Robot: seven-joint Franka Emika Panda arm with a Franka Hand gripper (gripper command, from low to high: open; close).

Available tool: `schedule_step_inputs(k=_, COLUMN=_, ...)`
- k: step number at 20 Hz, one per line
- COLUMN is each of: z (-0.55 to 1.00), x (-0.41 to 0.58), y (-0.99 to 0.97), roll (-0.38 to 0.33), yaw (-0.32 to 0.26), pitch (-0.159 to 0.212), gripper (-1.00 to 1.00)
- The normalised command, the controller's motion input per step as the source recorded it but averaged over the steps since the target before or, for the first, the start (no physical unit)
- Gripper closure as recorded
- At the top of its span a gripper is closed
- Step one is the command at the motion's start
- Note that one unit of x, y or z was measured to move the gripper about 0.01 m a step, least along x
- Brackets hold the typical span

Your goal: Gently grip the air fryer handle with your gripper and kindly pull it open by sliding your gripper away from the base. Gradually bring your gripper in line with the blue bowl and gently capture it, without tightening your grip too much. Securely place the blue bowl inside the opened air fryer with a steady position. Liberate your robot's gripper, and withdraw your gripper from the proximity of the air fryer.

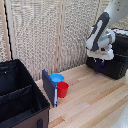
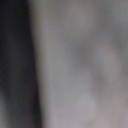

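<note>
air fryer (image 1: 114,59), a large boxy matte black appliance, sits on the pale wooden table (image 1: 95,100) at the exterior view's right, against a wall of beige ribbed curtain (image 1: 50,35). its hard plastic shell looks heavy and stiff, unlikely to shift easily, though the drawer may resist a pull, so the place to take hold is the short bar of the air fryer handle on the drawer front; that handle cannot be picked out, as the gripper (image 1: 101,59) hangs right in front of it. the gripper is a white blocky hand on a thick white jointed arm, close against the fryer's front, and its fingers are partly open, though whether they are closed on the handle cannot be told. the wrist view is only a grey and dark blur. blue bowl (image 1: 56,78), small, shallow, round and light blue, probably thin smooth plastic, light and a little slippery, rests well apart from the fryer near the table's middle, just beside a red cup (image 1: 63,89) and a dark blue flat panel (image 1: 49,86); its rim seems the best grip. a black fabric bin (image 1: 20,97) fills the exterior view's lower left.
</note>
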Motion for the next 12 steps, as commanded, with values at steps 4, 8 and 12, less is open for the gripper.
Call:
schedule_step_inputs(k=4, z=0.28, x=-0.041, y=0.64, roll=0.265, yaw=-0.001, pitch=0.000, gripper=1.00)
schedule_step_inputs(k=8, z=0.04, x=-0.257, y=0.96, roll=0.042, yaw=0.000, pitch=-0.095, gripper=1.00)
schedule_step_inputs(k=12, z=0.18, x=-0.431, y=0.87, roll=0.026, yaw=0.000, pitch=-0.099, gripper=1.00)
